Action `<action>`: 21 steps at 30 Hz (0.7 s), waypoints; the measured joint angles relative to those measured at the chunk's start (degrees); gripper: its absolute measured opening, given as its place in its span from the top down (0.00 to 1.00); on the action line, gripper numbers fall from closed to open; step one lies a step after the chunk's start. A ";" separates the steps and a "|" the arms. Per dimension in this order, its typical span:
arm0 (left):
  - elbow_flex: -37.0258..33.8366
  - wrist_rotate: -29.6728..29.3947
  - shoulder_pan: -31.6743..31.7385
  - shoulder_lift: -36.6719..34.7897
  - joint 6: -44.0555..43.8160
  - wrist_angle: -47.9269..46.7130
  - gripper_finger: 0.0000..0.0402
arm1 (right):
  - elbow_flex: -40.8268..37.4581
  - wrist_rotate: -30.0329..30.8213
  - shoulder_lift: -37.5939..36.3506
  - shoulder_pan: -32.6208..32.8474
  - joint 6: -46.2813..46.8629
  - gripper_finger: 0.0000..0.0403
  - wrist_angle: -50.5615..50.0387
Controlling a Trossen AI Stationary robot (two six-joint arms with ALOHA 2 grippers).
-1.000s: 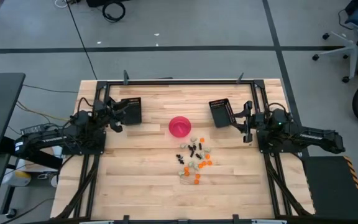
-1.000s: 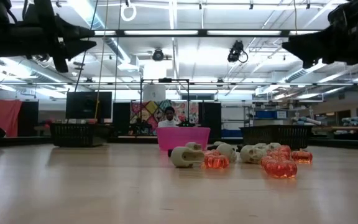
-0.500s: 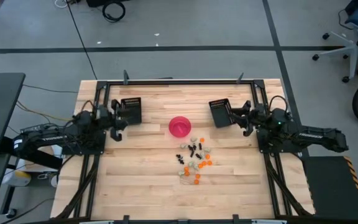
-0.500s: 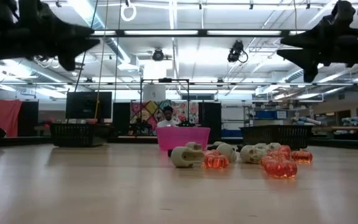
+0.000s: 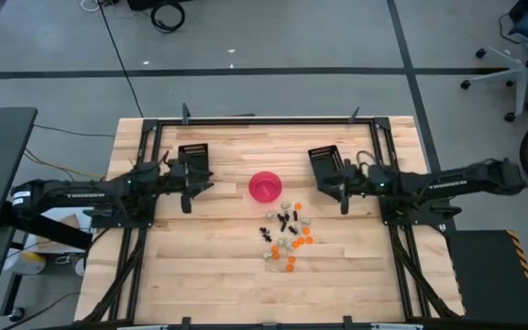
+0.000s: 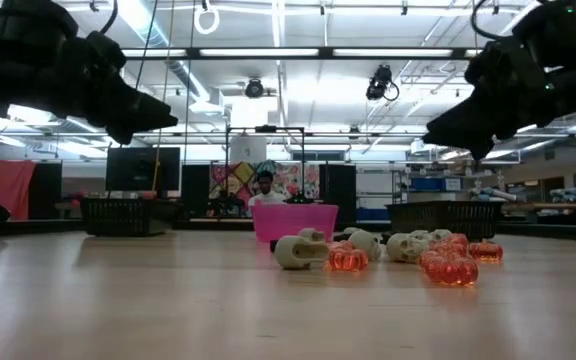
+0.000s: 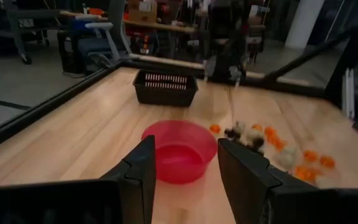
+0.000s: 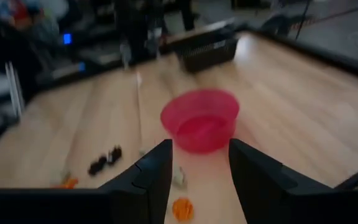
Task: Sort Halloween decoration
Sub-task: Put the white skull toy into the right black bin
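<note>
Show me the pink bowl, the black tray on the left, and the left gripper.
pink bowl (image 5: 265, 186), high view, on its inside bottom.
left black tray (image 5: 193, 163), high view, middle of the tray.
left gripper (image 7: 183, 177), left wrist view, midway between its open fingertips.

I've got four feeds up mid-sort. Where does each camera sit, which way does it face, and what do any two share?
High view: above the table, looking straight down; both arms, left gripper, right gripper, pink bowl.
Low view: at tabletop height, looking level across; trinkets in front, arms overhead.
Left wrist view: on the left arm, facing the bowl past its own open fingers.
Right wrist view: on the right arm, facing the bowl from the opposite side, fingers open.
Shared: every view shows the bowl.
</note>
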 joint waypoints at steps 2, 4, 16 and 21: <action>0.06 -0.48 -0.22 0.87 1.37 0.23 0.65 | 2.02 0.93 4.61 1.76 -1.77 0.60 -0.30; 0.06 -0.93 -0.48 1.79 2.03 0.61 0.64 | 3.94 2.06 9.03 3.45 -3.63 0.60 -1.21; 0.17 -9.81 -1.75 1.94 6.02 1.56 0.53 | 12.02 -1.56 29.44 6.67 -15.05 0.51 -2.28; 0.21 -9.97 -1.75 1.94 6.00 2.01 0.50 | 14.21 -2.54 34.19 7.85 -16.15 0.38 -3.44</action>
